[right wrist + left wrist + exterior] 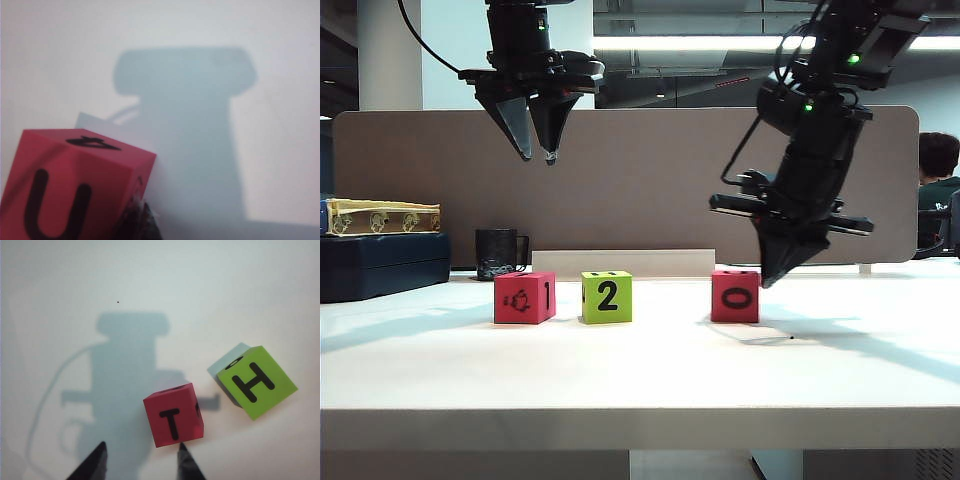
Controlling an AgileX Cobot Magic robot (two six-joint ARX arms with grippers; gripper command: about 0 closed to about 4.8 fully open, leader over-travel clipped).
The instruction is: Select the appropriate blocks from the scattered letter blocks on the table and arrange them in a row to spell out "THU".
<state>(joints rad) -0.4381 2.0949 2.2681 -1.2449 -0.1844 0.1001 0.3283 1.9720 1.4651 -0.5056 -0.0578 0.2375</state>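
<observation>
White smooth table (640, 370) holds three foam letter blocks (607, 296) mid-frame. My left gripper (542, 155) hangs upper left, slightly spread, empty. My right gripper (768, 282), pressed together, touches the right red block.

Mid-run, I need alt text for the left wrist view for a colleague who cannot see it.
Two letter blocks sit apart on the white table: a red block showing T and a tilted lime-green block showing H. The left gripper hangs above them, holding nothing, its dark fingertips apart, its shadow on the table.
</observation>
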